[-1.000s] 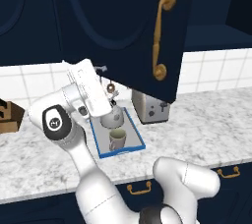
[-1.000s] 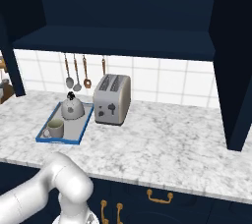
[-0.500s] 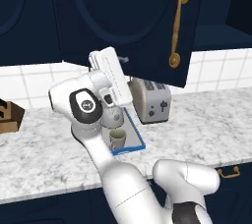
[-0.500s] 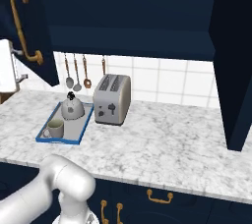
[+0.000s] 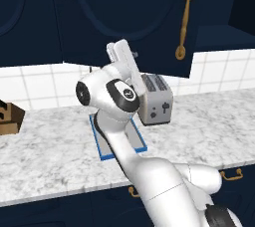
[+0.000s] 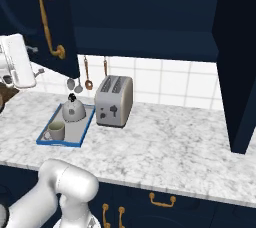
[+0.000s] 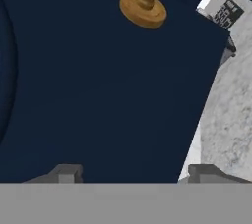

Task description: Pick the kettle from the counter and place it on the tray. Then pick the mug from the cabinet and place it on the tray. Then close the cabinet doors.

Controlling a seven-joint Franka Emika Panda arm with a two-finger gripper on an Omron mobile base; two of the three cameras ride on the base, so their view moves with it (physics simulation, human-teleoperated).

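Note:
The kettle (image 6: 73,110) and the mug (image 6: 55,131) both stand on the blue-rimmed tray (image 6: 80,133), which lies on the marble counter (image 6: 165,147) left of the toaster. My gripper (image 7: 135,174) is open and raised against the outer face of the left cabinet door (image 7: 98,85), just below the foot of its brass handle (image 7: 143,8). In the right base view my gripper (image 6: 36,61) sits at the door's lower left, above the counter. The arm hides the kettle and the mug in the left base view, where a part of the tray (image 5: 102,149) shows.
A silver toaster (image 6: 114,101) stands right of the tray. The right cabinet door (image 6: 242,62) hangs wide open over the counter. Utensils (image 6: 87,79) hang on the tiled wall. A brown box (image 5: 9,117) sits at the counter's far left.
The left cabinet door has swung towards the cabinet front. The hand has risen and followed it. The fingers have stayed wide open. Kettle, mug and tray have stayed put.

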